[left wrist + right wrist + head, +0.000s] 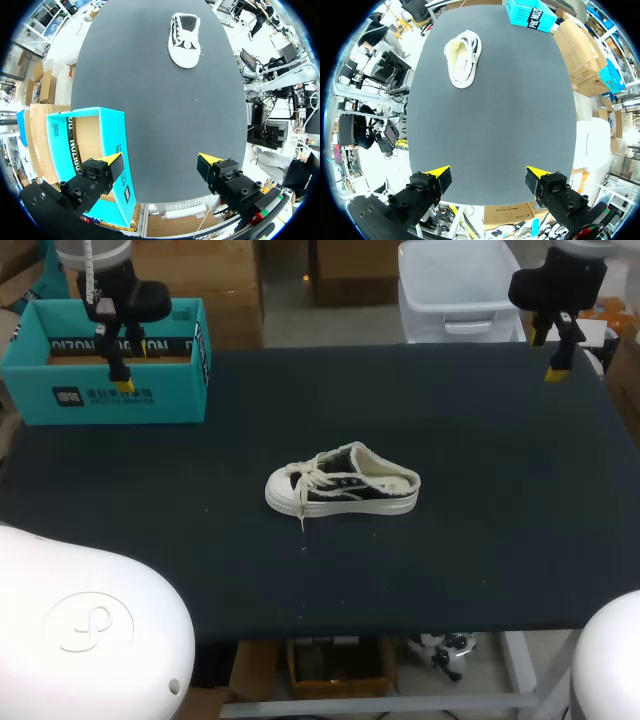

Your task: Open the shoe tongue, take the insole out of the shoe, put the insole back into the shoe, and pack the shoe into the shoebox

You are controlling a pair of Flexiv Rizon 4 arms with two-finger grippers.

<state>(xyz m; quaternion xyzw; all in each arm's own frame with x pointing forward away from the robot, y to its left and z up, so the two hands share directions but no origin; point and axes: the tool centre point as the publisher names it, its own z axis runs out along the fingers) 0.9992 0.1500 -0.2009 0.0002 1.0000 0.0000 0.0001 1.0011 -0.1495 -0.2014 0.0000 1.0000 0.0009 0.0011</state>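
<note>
The sneaker (345, 485) sits untouched mid-worktop (480, 540), the left gripper (161, 165) and right gripper (488, 175) at the far corners with fingers apart; opening the tongue (332, 477) probably needs a reach inward.

Our head camera sits high behind us and looks down over the whole desk (480, 570); our left arm (125, 295) comes in at its left, our right arm (555, 285) at its right. Our left wrist camera hangs well above the desk's far left corner, over the shoebox (60, 132), looking down past its own fingers (112, 162); the shoe (184, 40) lies far ahead of it. Our right wrist camera hangs high over the far right corner, looking past its fingers (440, 175); there the shoe is far ahead and the shoebox lies beyond it. All three views share the desk top, the shoe and the shoebox.
</note>
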